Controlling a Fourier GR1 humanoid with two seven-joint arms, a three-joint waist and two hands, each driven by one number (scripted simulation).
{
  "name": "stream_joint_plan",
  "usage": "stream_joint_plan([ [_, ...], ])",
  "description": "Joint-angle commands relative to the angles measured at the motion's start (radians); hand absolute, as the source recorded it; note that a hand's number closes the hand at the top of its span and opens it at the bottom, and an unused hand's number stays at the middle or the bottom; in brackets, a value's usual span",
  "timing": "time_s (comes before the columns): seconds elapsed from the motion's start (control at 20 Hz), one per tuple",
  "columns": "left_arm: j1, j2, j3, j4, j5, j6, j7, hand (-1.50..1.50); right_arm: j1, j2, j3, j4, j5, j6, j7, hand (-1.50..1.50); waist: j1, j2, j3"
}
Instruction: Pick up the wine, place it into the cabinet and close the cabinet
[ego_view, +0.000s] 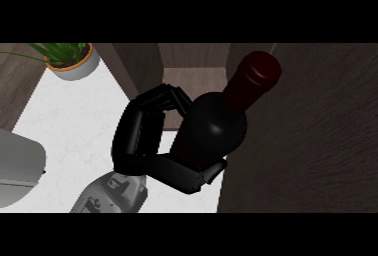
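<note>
Head view: one hand (164, 170) carrying a bottle (214, 125) toward a cabinet (193, 75).
Risk, left of hand: the plant pot (71, 64) and a grey rounded shape (18, 170) sit well apart from the hand, so a knock there looks unlikely.
Risk, at hand: the bottle leans with its neck up and to the right, and it could slide in the grasp if the wrist turns more.
Risk, right of hand: a dark wood panel (310, 140) lies just beside the bottle, and the neck may strike it on the way in.
Hand: closed round the bottle, with fingers (166, 97) curled over the far side and thumb (207, 172) on the near side.
Bottle: held in the hand, apparently lifted off the white counter (74, 120), just short of the cabinet opening beyond the fingertips.
Panel: cannot tell whether it is the cabinet's door or its side.
</note>
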Motion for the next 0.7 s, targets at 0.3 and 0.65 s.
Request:
stream_joint_plan([
  [0.3,-0.099,0.0,-0.004,0.21,0.022,0.082,-0.14,1.5,0.019,-0.005,0.007,-0.136,-0.06,0.007,0.079,-1.5,-0.002,0.002,-0.001],
  [0.65,-0.151,0.0,-0.069,0.216,0.039,0.214,-0.106,1.5,0.056,-0.018,-0.018,-0.162,-0.064,0.027,0.069,-1.5,-0.001,0.0,0.0],
])
